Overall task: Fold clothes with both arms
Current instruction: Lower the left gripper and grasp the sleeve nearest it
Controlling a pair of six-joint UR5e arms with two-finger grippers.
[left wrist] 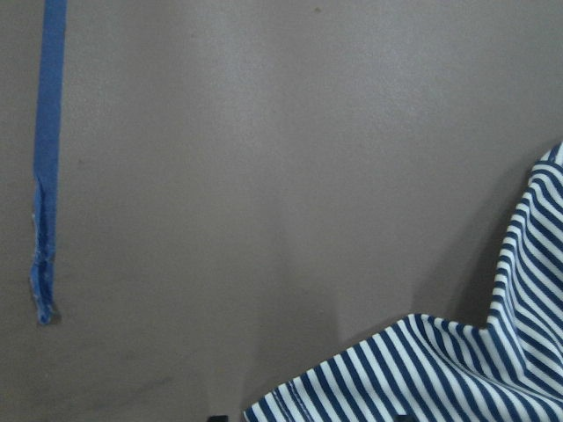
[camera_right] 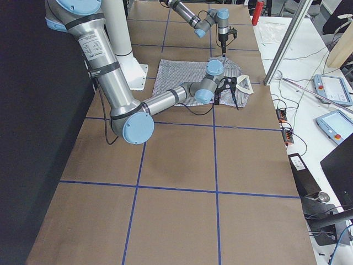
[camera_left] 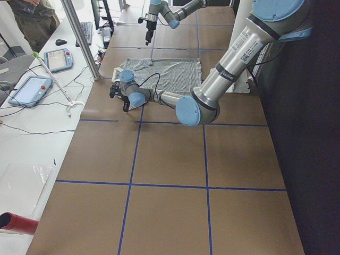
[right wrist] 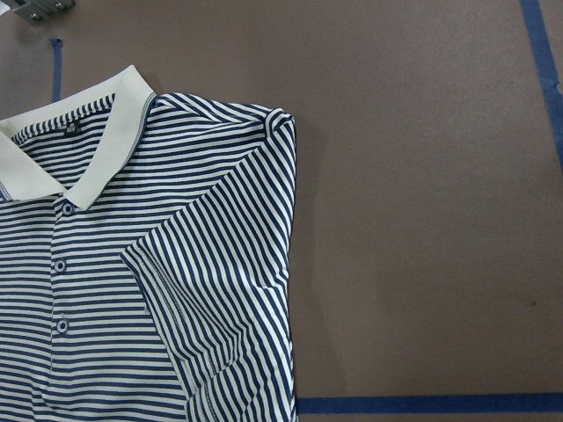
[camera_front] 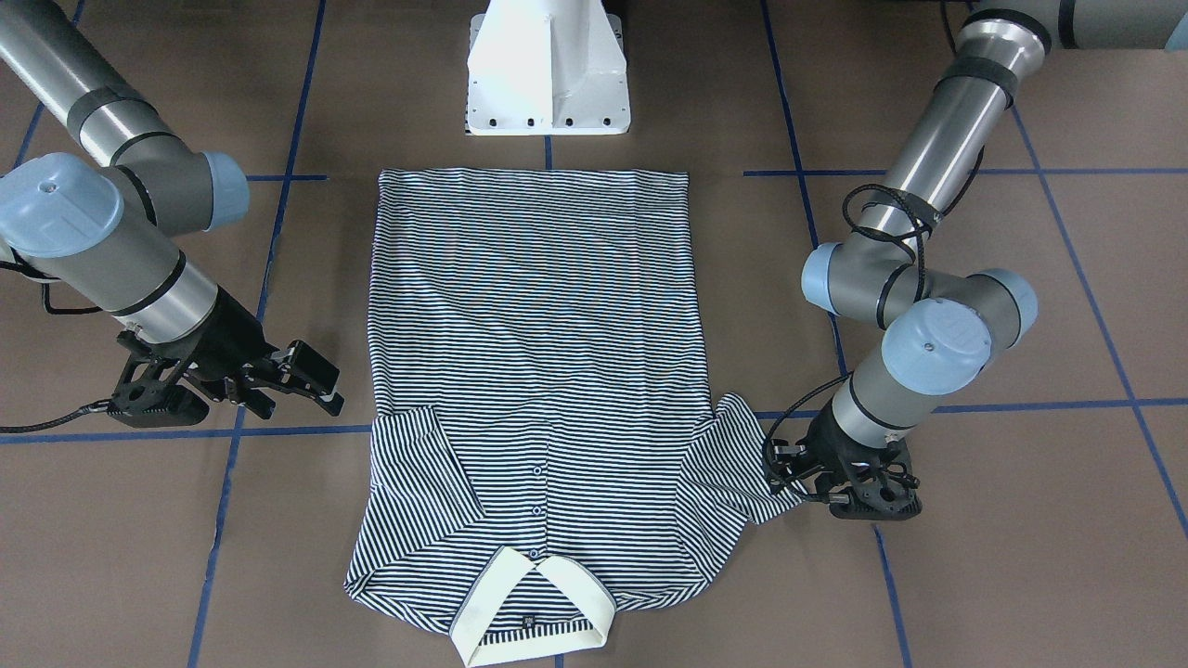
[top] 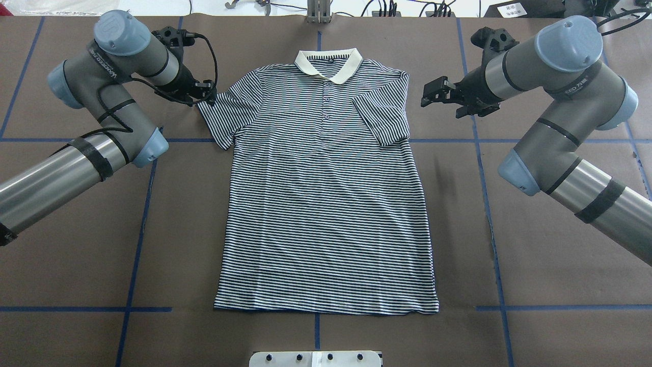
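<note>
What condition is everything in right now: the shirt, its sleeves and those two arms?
Polo shirt: flat, front up.
Sleeve on robot's right: folded onto the chest.
Sleeve on robot's left: spread out.
Collar: turned down.
Right arm: jaws open, empty.
Left arm: jaws at sleeve tip, grip unclear.

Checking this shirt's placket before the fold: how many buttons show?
3, in a line down the polo shirt below the collar: top button, middle button, bottom button. Another may hide under the collar.

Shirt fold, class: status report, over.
Left gripper at edge of spread sleeve, grip unclear. Right gripper open, off the shirt. Other sleeve folded in. No obstruction seen.
</note>
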